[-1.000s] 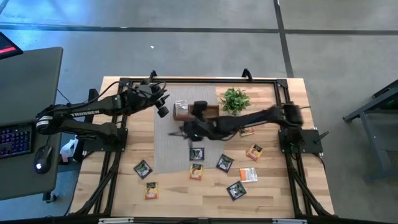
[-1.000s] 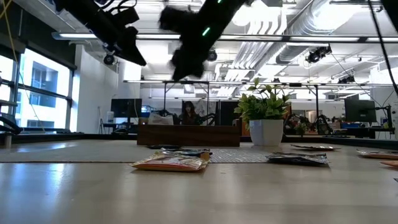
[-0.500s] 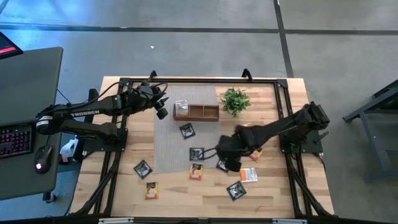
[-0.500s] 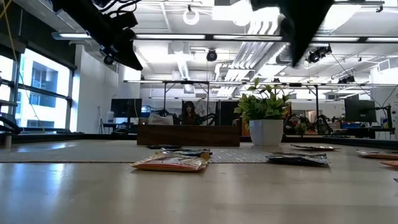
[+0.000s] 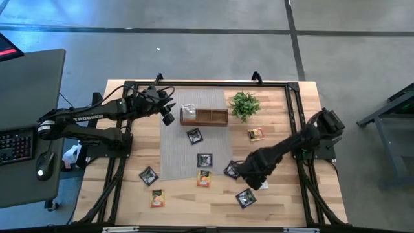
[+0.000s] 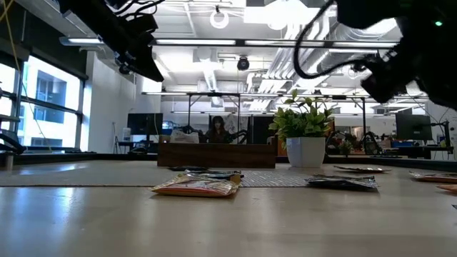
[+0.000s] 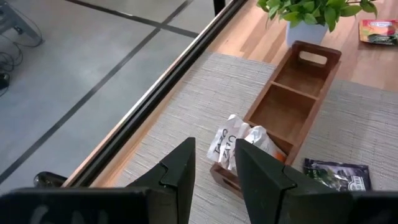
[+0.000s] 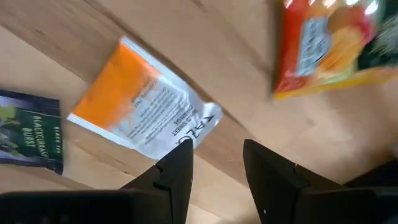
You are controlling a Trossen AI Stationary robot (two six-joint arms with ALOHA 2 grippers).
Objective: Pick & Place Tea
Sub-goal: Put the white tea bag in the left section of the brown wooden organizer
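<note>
Small square tea sachets lie flat on the table: black ones [image 5: 194, 135] [image 5: 204, 160] [image 5: 246, 198], orange ones [image 5: 204, 178] [image 5: 157, 198], and others. A few white sachets [image 7: 239, 140] stick up out of the end compartment of the wooden tray [image 5: 204, 116]. My left gripper [image 5: 169, 116] [image 7: 214, 165] hovers open and empty beside that end of the tray. My right gripper [image 5: 249, 175] [image 8: 217, 168] is open and empty above a white-and-orange sachet [image 8: 140, 102]. Near it are a red-orange sachet [image 8: 329, 43] and a black one [image 8: 31, 134].
A small potted plant [image 5: 244, 103] stands at the tray's right end. The tray sits on a grey woven mat [image 5: 174, 152]. A red-orange sachet [image 5: 256, 134] lies alone right of the mat. Black frame rails [image 5: 119, 168] run along the table's edges.
My right gripper has swept from just in front of the tray, over the mat, toward the table's near right, and now hangs over the sachets there. A black sachet now shows on the mat where it was. My left gripper has kept still.
</note>
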